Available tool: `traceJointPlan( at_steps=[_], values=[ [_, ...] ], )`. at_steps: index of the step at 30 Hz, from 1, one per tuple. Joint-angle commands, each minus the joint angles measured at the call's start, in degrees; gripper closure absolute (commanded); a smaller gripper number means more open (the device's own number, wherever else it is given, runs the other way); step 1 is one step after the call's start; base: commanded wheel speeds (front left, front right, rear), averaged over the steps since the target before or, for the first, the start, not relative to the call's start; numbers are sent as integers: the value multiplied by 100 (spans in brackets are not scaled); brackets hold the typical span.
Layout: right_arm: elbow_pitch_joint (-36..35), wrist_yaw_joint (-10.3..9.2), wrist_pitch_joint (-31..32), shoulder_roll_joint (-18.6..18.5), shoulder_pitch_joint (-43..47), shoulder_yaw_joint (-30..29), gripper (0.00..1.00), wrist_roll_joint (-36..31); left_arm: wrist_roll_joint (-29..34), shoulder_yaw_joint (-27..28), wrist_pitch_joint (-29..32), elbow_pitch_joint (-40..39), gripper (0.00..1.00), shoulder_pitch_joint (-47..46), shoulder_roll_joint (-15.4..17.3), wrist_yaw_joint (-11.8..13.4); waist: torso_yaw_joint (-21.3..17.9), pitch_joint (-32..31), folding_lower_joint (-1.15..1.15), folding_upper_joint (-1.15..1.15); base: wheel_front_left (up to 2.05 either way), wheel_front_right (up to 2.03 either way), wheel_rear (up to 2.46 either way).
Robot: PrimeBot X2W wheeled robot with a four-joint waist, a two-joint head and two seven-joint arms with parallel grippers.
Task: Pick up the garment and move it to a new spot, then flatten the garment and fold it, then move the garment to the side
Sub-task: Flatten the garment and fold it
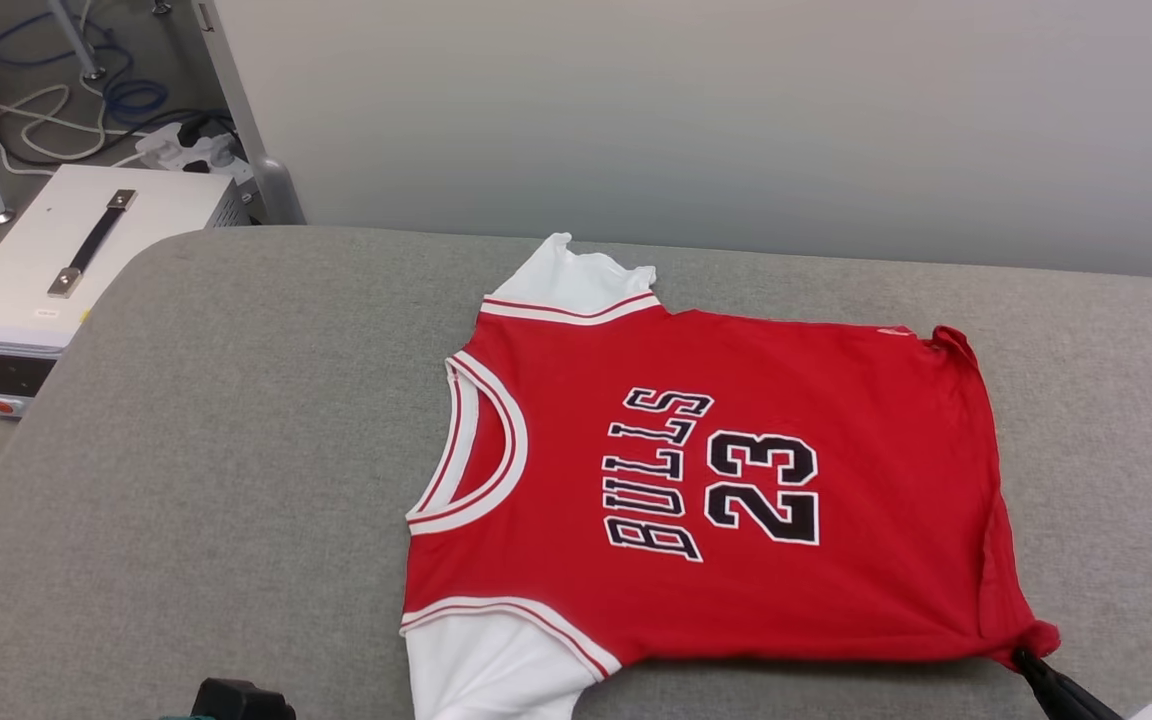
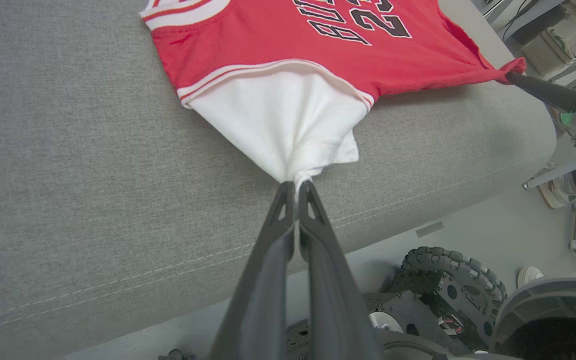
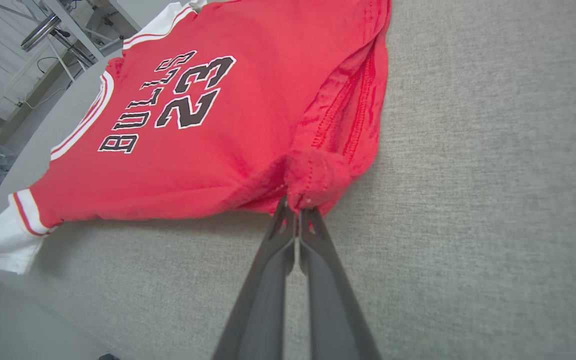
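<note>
Big grey padded table [image 1: 236, 450] takes up most of the scene, and the shirt [image 1: 716, 480] lies on it face up, a bit right of centre, collar toward the robot's left and hem toward its right, BULLS 23 readable sideways. It's mostly flat, but the hem edge looks rolled and rumpled, and the far sleeve [image 1: 576, 280] is bunched; I can't really tell from the head view whether part of it is tucked under. The near sleeve [image 2: 278, 120] is lifted above the table top and is pulled into a point, with the left gripper [image 2: 295, 187] pressed together on its tip. The right gripper [image 3: 297, 212] is pinched on the near hem corner [image 3: 315, 175], which is wadded into a little lump. So both are holding only small bits of fabric, and that's the worry: a hard or uneven tug could make either pinch slip, probably the sleeve tip first since so little is caught. Pulling toward the robot could also drag the shirt over the front edge, and if the rolled hem isn't stretched out, the fold will likely bake that wrinkle in.
</note>
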Motion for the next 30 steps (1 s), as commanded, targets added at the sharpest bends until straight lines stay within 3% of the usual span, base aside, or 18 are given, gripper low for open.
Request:
traceJointPlan(
  at_steps=[1, 9, 21, 30],
  values=[
    [-148, -10, 33, -28, 166, -86, 100, 94, -36, 46, -55, -78, 100, 119, 47, 55, -12, 1, 1, 0, 0, 0, 0],
    [-697, -10, 239, -30, 483, -562, 100, -54, 228, 236, -343, -272, 100, -102, 147, 47, -85, 152, 1, 0, 0, 0, 0],
    [-1165, -10, 910, 262, -262, -1303, 100, -494, 518, 542, -437, 153, 100, -1593, -216, -52, -239, 997, 1, 0, 0, 0, 0],
    [-1037, -10, 1463, 572, -938, -1553, 100, -962, 681, 586, -494, 893, 100, -2558, -554, -131, -345, 1518, 1, 0, 0, 0, 0]
  ],
)
